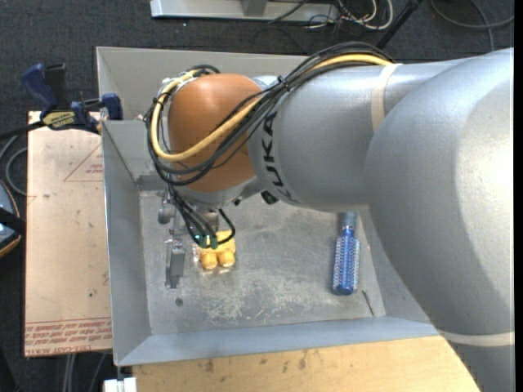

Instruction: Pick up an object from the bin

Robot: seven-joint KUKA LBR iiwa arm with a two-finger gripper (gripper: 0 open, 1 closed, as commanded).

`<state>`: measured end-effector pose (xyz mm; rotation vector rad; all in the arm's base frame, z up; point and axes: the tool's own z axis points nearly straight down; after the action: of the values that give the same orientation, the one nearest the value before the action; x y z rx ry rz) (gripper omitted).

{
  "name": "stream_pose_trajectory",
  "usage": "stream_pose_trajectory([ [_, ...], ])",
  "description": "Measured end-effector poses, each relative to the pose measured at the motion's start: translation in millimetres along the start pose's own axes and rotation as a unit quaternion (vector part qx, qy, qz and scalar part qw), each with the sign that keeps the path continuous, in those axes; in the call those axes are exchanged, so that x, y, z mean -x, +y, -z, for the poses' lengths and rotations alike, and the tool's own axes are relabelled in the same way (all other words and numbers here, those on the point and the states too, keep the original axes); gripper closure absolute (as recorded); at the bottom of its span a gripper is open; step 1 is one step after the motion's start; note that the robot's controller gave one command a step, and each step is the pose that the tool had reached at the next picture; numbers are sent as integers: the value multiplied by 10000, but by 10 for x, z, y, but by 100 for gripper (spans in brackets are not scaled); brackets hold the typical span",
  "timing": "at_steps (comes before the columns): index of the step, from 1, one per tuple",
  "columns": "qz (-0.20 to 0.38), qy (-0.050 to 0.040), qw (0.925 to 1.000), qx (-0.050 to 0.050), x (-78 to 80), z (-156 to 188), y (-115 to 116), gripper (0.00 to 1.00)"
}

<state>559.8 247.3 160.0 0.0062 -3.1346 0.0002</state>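
The gripper [180, 265], whose opening I cannot tell, may knock aside the small yellow object [217, 257] beside it.

Bin [122, 219]: grey sheet metal, matt. Walls fairly smooth; floor scuffed, dusted with pale scratches and grit, thickest at lower centre.
Brush [346, 264], lower right of bin: blue plastic, bristly and rough along the barrel, handle end clearer and smoother.
Yellow piece [217, 257], left of centre: smooth, slightly shiny, looks plastic.
Arm [425, 162]: grey casing, fine-grained matt finish.
Orange cover [208, 129], upper left: smooth, soft sheen.
Cables [343, 54]: black and yellow sheaths, smooth, faintly glossy.
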Motion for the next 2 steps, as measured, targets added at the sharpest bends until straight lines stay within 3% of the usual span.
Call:
stream_pose_trajectory([
  [1, 757, -28, 9971, -13, 30, -210, -712, 0],
  [2, 1194, -101, 9928, 25, 176, -887, -853, 0],
])
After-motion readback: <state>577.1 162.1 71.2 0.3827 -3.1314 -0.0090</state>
